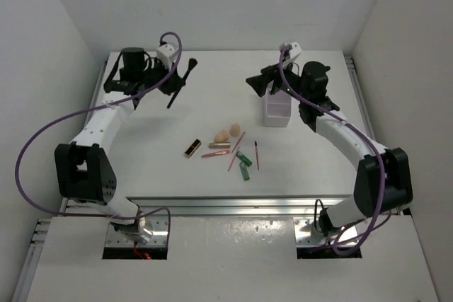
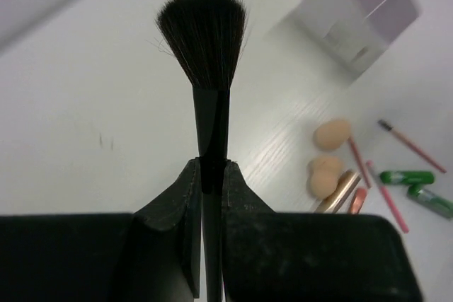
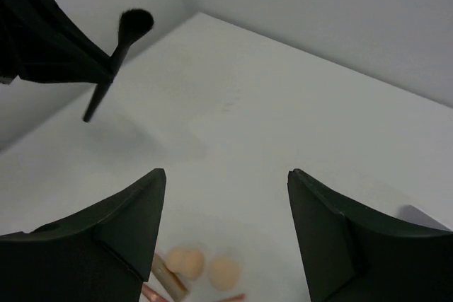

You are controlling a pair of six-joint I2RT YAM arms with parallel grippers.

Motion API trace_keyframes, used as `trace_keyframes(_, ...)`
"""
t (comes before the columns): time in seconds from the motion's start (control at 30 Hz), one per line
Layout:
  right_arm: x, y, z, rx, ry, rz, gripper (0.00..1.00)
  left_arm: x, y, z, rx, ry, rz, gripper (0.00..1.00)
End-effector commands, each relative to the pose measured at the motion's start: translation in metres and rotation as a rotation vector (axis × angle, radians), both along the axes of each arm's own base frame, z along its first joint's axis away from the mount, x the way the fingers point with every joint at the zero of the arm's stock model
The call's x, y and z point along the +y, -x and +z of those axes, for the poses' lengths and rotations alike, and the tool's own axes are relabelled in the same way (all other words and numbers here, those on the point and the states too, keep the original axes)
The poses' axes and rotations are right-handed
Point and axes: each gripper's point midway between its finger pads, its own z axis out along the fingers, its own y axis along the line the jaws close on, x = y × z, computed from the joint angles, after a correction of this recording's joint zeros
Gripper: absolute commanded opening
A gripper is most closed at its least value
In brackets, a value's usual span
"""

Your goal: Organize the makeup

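My left gripper (image 1: 176, 84) is shut on the handle of the black brush (image 1: 181, 83), held above the table's far left; in the left wrist view the brush (image 2: 210, 83) sticks out past the gripper (image 2: 211, 169), bristles forward. The remaining makeup lies mid-table: two beige sponges (image 1: 222, 134), a black-and-gold lipstick (image 1: 192, 148), a copper tube (image 1: 219, 146), green bottles (image 1: 244, 170) and thin pencils (image 1: 256, 155). My right gripper (image 1: 257, 83) hangs open and empty beside the white box, its fingers (image 3: 134, 210) wide beyond the sponges (image 3: 185, 262).
A white rectangular box (image 1: 277, 107) with compartments stands right of the centre, under the right arm's wrist; it also shows at the top right of the left wrist view (image 2: 361, 12). White walls close in the table at the back and both sides.
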Motion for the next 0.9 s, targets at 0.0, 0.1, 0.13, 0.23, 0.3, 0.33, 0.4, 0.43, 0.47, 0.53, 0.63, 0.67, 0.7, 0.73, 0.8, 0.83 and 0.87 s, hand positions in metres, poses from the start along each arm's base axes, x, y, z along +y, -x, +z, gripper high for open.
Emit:
trace_keyframes(0.0,0.043,0.005,0.036,0.051,-0.266,0.190,0.69,-0.054,0.023,0.059,-0.173,0.125,-0.292,0.00)
trace_keyframes(0.1,0.074,0.005,0.052,0.100,-0.381,0.252,0.65,-0.068,0.019,0.080,-0.185,0.213,-0.267,0.00)
trace_keyframes(0.13,0.077,0.001,0.056,0.104,-0.418,0.230,0.64,-0.073,0.019,0.079,-0.180,0.223,-0.258,0.00)
trace_keyframes(0.23,0.091,-0.002,0.059,0.082,-0.473,0.205,0.64,-0.082,0.019,0.090,-0.204,0.242,-0.247,0.00)
trace_keyframes(0.3,0.098,-0.005,0.067,0.060,-0.498,0.184,0.64,-0.085,0.019,0.088,-0.206,0.239,-0.245,0.00)
trace_keyframes(0.33,0.102,-0.007,0.060,0.079,-0.489,0.181,0.64,-0.084,0.018,0.088,-0.207,0.237,-0.236,0.00)
trace_keyframes(0.4,0.110,-0.005,0.065,0.071,-0.490,0.198,0.64,-0.087,0.018,0.089,-0.216,0.236,-0.237,0.00)
trace_keyframes(0.43,0.112,-0.008,0.057,0.090,-0.489,0.197,0.65,-0.087,0.018,0.085,-0.207,0.235,-0.236,0.00)
trace_keyframes(0.47,0.116,-0.007,0.058,0.095,-0.493,0.205,0.65,-0.087,0.018,0.085,-0.207,0.235,-0.236,0.00)
trace_keyframes(0.53,0.122,-0.008,0.049,0.126,-0.496,0.202,0.66,-0.091,0.020,0.085,-0.206,0.236,-0.245,0.00)
trace_keyframes(0.63,0.124,-0.014,0.044,0.132,-0.497,0.174,0.66,-0.094,0.023,0.081,-0.195,0.236,-0.253,0.00)
trace_keyframes(0.67,0.125,-0.016,0.041,0.135,-0.493,0.164,0.66,-0.094,0.025,0.084,-0.204,0.237,-0.254,0.00)
trace_keyframes(0.7,0.129,-0.018,0.035,0.153,-0.492,0.162,0.66,-0.097,0.028,0.080,-0.192,0.237,-0.262,0.00)
trace_keyframes(0.73,0.129,-0.018,0.039,0.150,-0.498,0.166,0.65,-0.097,0.028,0.080,-0.192,0.237,-0.262,0.00)
trace_keyframes(0.8,0.134,-0.019,0.034,0.163,-0.497,0.168,0.63,-0.102,0.031,0.076,-0.182,0.237,-0.272,0.00)
trace_keyframes(0.83,0.136,-0.019,0.035,0.162,-0.498,0.170,0.63,-0.102,0.031,0.076,-0.182,0.237,-0.272,0.00)
trace_keyframes(0.87,0.137,-0.020,0.034,0.162,-0.498,0.170,0.62,-0.101,0.029,0.075,-0.183,0.234,-0.263,0.00)
